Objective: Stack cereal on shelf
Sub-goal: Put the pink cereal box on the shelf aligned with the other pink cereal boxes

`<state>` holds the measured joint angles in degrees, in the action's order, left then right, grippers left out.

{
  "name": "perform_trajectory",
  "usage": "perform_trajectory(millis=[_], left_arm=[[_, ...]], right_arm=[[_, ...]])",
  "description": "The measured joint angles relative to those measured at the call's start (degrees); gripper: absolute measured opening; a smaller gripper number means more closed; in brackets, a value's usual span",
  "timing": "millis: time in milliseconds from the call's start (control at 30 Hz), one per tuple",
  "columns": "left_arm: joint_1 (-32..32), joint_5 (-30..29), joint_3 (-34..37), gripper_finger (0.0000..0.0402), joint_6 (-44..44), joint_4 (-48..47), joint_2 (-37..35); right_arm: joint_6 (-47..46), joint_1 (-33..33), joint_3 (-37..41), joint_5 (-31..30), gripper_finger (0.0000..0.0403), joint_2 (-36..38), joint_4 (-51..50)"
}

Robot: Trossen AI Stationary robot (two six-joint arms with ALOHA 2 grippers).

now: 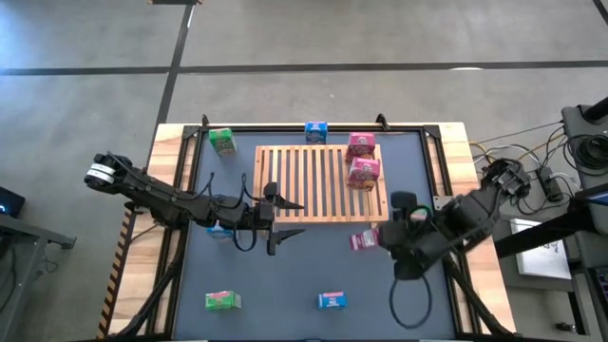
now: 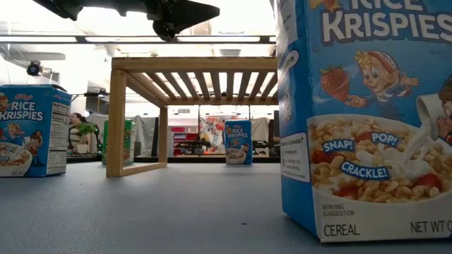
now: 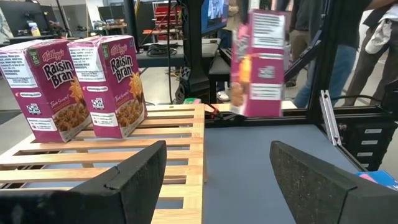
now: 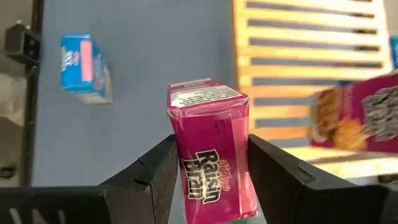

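A pink cereal box (image 4: 211,146) is clamped between the fingers of the right gripper (image 1: 372,239), held above the blue tabletop (image 1: 285,275) just off the near right corner of the wooden slatted shelf (image 1: 318,180); the right arm reaches in from the table's right edge. Two more pink boxes (image 1: 362,160) stand upright, one just behind the other, on the shelf's right end. The left gripper (image 1: 285,217) hangs at the shelf's near left edge with its fingers (image 3: 124,180) spread and nothing between them. The high view counts three pink, three blue and three green boxes: blue ones (image 1: 316,131) behind the shelf, at the near edge (image 1: 332,301) and under the left arm (image 1: 220,231); green ones at far left, near left and under the right arm. The low view alone shows the shelf standing on legs, with a blue box (image 2: 367,120) close to the lens.
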<state>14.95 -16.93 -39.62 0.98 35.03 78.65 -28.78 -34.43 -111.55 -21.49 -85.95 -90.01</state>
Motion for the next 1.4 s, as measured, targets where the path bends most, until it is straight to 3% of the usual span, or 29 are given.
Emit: perform_trajectory(millis=[600, 1400], left_arm=[[0.01, -0.01, 0.00, 0.0270, 0.01, -0.32, 0.00], [0.01, 0.00, 0.00, 0.0270, -0.19, -0.46, 0.00]], right_arm=[[15.79, 13.93, -3.78, -0.03, 0.0171, -0.07, -0.06], [15.75, 15.36, -0.22, 0.47, 0.0171, 2.60, 0.01]])
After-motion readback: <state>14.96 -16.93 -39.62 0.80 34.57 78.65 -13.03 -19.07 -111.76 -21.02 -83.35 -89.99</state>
